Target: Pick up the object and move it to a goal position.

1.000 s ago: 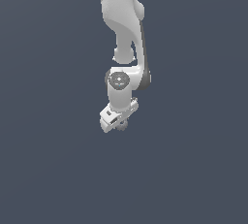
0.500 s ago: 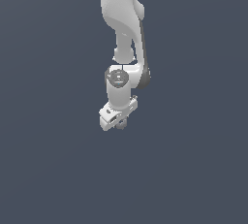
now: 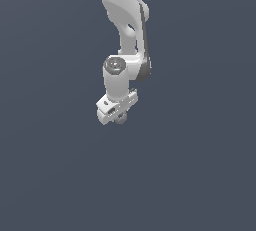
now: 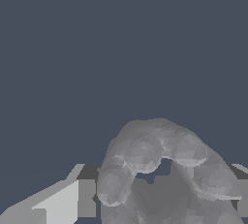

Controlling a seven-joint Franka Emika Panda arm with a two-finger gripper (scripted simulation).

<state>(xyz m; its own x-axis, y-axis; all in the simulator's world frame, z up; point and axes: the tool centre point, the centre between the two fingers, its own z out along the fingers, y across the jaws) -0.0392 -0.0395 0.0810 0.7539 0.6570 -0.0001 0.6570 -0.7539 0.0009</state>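
The gripper (image 3: 119,117) appears pinched on the knobbly grey object (image 4: 160,169), which sits between its fingers (image 4: 63,201), at 6 o'clock below the wrist.

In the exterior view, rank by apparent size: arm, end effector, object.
1. Arm, largest by far.
2. End effector, the white block below the wrist.
3. Object, a small grey bit, mostly hidden under the end effector.

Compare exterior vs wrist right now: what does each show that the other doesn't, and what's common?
Exterior only: the whole white arm reaching down from the top of the frame, with the gripper at its end. Wrist only: the knobbly ring shape of the grey object up close, its opening visible, next to a light gripper finger. Both: the object at the gripper, and a plain dark blue-grey background.
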